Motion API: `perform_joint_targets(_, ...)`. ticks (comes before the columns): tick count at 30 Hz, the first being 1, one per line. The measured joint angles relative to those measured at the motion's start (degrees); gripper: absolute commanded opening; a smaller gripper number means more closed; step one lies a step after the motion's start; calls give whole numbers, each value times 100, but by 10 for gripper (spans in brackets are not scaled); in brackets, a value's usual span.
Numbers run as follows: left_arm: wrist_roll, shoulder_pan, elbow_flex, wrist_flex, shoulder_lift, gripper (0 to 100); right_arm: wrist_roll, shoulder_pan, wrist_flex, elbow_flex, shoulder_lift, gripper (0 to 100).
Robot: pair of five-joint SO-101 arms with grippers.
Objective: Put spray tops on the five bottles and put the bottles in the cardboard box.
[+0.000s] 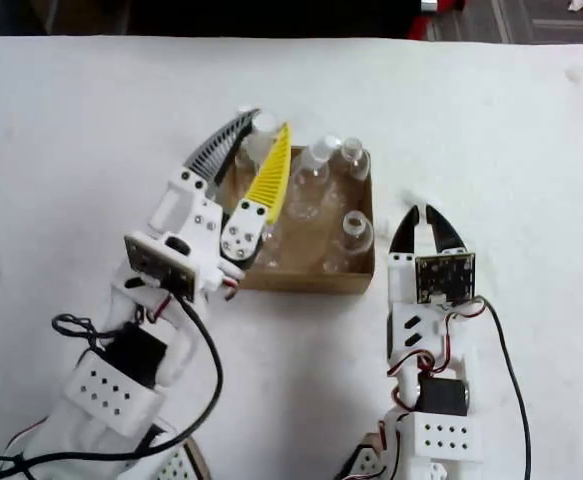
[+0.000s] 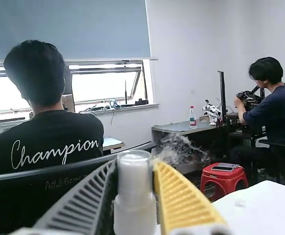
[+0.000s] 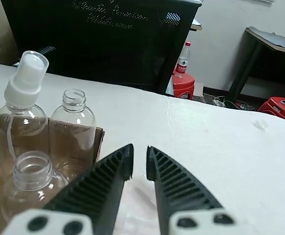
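While the left pincer (image 1: 270, 119) clasps a spray-topped bottle (image 1: 259, 140) at a corner of the cardboard box (image 1: 306, 278) mid-desk (image 1: 71, 120), the right pincer (image 1: 421, 210) rests slightly parted and empty just beside the box.

Clear plastic bottles are stood upright in the open brown cardboard box (image 1: 311, 278). One bottle (image 3: 20, 122) is fitted with a white spray top (image 3: 27, 73); the neighbour bottle (image 3: 74, 129) just beside it and a third bottle (image 3: 32, 181) are left open-necked. A white-topped bottle (image 1: 262, 130) is clamped at the box's far left corner by the left gripper (image 1: 269, 120)
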Motion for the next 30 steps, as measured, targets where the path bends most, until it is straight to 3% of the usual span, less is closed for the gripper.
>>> perform_joint_targets(30, -53, -123, 53, 440, 0, 20, 0, 0, 9, 0, 0, 39)
